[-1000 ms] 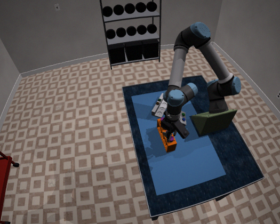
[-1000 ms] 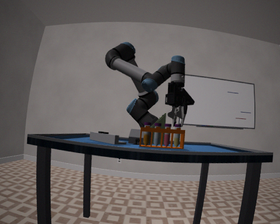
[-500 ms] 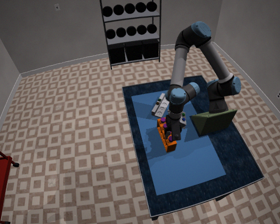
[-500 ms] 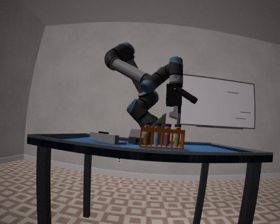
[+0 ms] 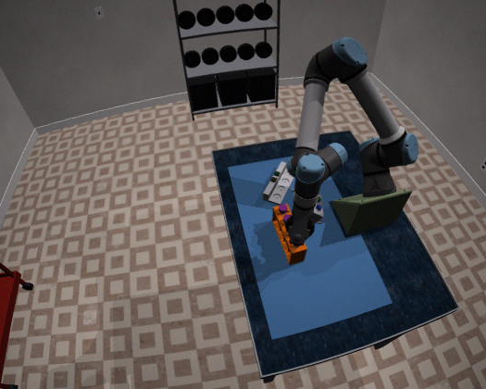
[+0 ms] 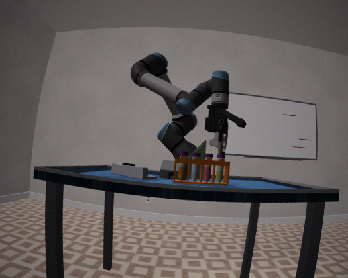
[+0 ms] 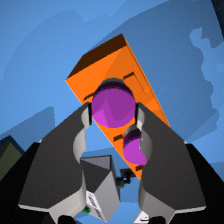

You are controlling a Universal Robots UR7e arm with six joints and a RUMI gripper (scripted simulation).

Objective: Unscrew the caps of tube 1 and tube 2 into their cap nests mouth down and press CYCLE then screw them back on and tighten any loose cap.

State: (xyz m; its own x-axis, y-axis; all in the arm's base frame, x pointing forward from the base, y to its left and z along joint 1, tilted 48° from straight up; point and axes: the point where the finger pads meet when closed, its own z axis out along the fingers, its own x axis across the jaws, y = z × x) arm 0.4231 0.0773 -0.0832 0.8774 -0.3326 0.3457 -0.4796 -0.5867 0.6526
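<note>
The orange decapping station (image 5: 297, 256) (image 6: 203, 162) (image 7: 111, 65) holds four tubes under purple caps. My gripper (image 6: 221, 153) (image 7: 113, 104) points down at its end tube, tube 1 (image 6: 219, 175), and is shut on that tube's cap (image 7: 113, 106). The cap of tube 2 (image 6: 208, 155) (image 7: 133, 149) is beside the fingers. The caps of tube 3 (image 6: 196, 154) and tube 4 (image 5: 283, 208) (image 6: 183, 154) are on. The cap tray (image 5: 271, 194) (image 6: 128, 170) shows empty nests where visible; its lamps look unlit. Whether a cap stands higher is too small to tell.
The grey key housing (image 6: 167, 167) (image 7: 100, 172), with its blue key (image 5: 319, 207) and green key (image 5: 319, 199), stands between the station and the arm's base, partly behind the wrist. A green slanted panel (image 5: 372, 215) stands near the base.
</note>
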